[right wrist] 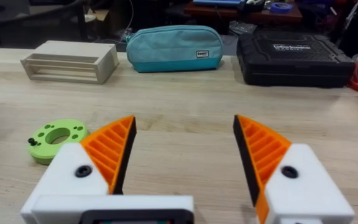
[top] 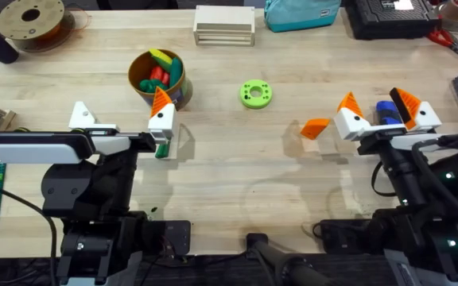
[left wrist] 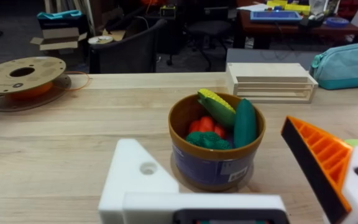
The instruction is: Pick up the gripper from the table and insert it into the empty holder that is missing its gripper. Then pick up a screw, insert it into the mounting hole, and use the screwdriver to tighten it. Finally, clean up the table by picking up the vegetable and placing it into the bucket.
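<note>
The wooden surface (top: 229, 183) carries everything, and the first step is not yet begun. The left pincer (top: 122, 119) stands wide beside the bucket (top: 156, 79), its outer white holder (top: 80, 116) bare and waiting for a finger. The right pincer (top: 378, 110) is also wide, holding nothing, with the blue screwdriver (top: 387, 112) lying beneath it. The loose orange finger (top: 315, 127) lies just beside that pincer. Next, I judge, the right pincer must shift over that finger and close on it.

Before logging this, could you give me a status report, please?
Left gripper open, right gripper open. Loose finger on table. Holder bare. Nothing blocking.
</note>
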